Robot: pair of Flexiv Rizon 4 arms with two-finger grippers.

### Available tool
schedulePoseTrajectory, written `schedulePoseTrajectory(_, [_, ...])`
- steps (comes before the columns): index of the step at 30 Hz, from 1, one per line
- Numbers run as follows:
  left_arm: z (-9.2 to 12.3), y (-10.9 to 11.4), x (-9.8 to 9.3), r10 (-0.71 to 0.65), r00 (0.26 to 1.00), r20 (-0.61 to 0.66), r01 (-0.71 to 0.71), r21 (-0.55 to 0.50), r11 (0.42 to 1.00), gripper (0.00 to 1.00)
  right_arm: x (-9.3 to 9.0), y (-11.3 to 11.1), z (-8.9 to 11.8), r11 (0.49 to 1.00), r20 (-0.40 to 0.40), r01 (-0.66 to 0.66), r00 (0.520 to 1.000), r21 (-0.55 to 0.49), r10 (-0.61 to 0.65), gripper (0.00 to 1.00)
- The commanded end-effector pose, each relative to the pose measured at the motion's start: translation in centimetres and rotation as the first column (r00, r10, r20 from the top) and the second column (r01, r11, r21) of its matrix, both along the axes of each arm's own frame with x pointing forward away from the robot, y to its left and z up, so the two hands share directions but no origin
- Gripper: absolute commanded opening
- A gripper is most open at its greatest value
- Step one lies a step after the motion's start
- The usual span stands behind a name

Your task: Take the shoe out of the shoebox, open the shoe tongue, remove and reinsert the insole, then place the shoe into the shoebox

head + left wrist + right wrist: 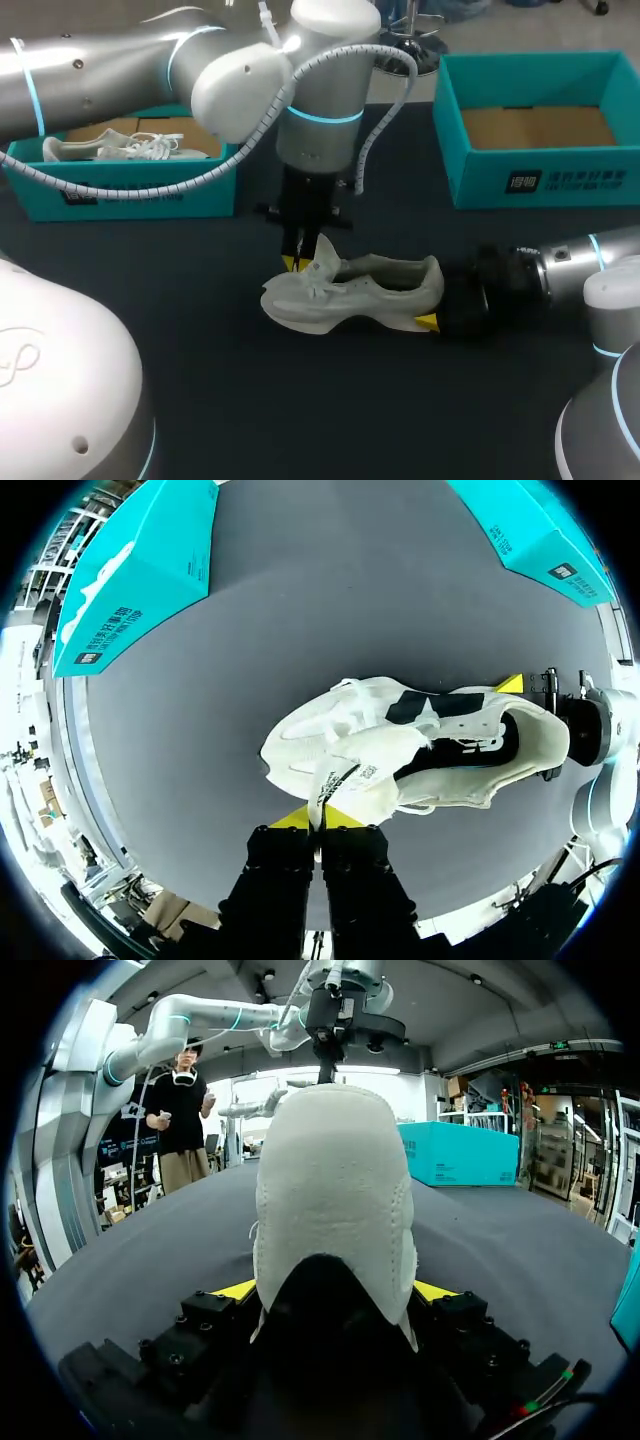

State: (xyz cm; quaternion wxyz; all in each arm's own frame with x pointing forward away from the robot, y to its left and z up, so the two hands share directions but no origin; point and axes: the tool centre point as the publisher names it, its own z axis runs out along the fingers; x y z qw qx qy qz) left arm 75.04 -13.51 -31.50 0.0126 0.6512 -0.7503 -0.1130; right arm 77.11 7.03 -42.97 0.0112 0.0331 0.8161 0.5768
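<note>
The heel of the white shoe [350,292] is gripped from both sides between the yellow tips of the right pincer [335,1292], which lies low toward the right edge of the dark tabletop [300,400]. The shoe is stood on its sole near the tabletop's middle, its toe turned toward the left edge. Its tongue [375,765] is pinched between the almost closed fingers of the left pincer [318,820], which is hung above it. Two teal boxes are set along the far edge, well apart from the shoe. In the left shoebox [150,190] a second shoe [110,150], also white, is held. In the right shoebox [540,180] only a bare cardboard floor is seen.
</note>
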Motion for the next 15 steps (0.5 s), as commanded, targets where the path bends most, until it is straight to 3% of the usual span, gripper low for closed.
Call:
schedulePoseTrajectory(1, [0.5,0.7,0.6,0.001,1.000,-0.007,-0.001,-0.017,1.000,0.42,0.0,0.3,-0.3,1.000,0.000,0.002,1.000,-0.004,-0.002,0.00])
schedulePoseTrajectory(2, [0.7,0.7,0.7,-0.002,1.000,-0.009,0.002,-0.022,1.000,0.44,0.0,0.3,-0.3,1.000,0.000,0.002,1.000,-0.004,-0.002,0.00])
schedulePoseTrajectory(4, [0.8,0.7,0.9,0.000,1.000,-0.010,0.000,-0.022,1.000,0.40,0.0,0.3,-0.3,1.000,0.000,0.002,1.000,-0.004,-0.002,0.00])
schedulePoseTrajectory(6, [0.9,0.7,1.0,0.000,1.000,-0.010,0.000,-0.021,1.000,0.53,0.0,0.3,-0.3,1.000,0.000,0.002,1.000,-0.004,-0.002,0.00])
schedulePoseTrajectory(8, [0.8,0.5,1.1,0.000,1.000,-0.010,-0.001,-0.021,1.000,0.75,0.0,0.3,-0.3,1.000,0.000,0.002,1.000,-0.004,-0.002,0.00])
schedulePoseTrajectory(11, [1.0,0.0,1.3,0.003,1.000,-0.011,-0.004,-0.028,1.000,0.87,0.0,0.3,-0.3,1.000,0.000,0.002,1.000,-0.004,-0.002,0.00])
schedulePoseTrajectory(14, [1.3,-0.6,1.4,0.000,1.000,-0.004,0.000,-0.038,0.999,0.80,0.0,0.3,-0.3,1.000,0.000,0.002,1.000,-0.004,-0.002,0.00])
schedulePoseTrajectory(15, [1.4,-0.8,1.5,-0.006,1.000,0.001,0.006,-0.039,0.999,0.65,0.0,0.3,-0.3,1.000,0.000,0.002,1.000,-0.004,-0.002,0.00])
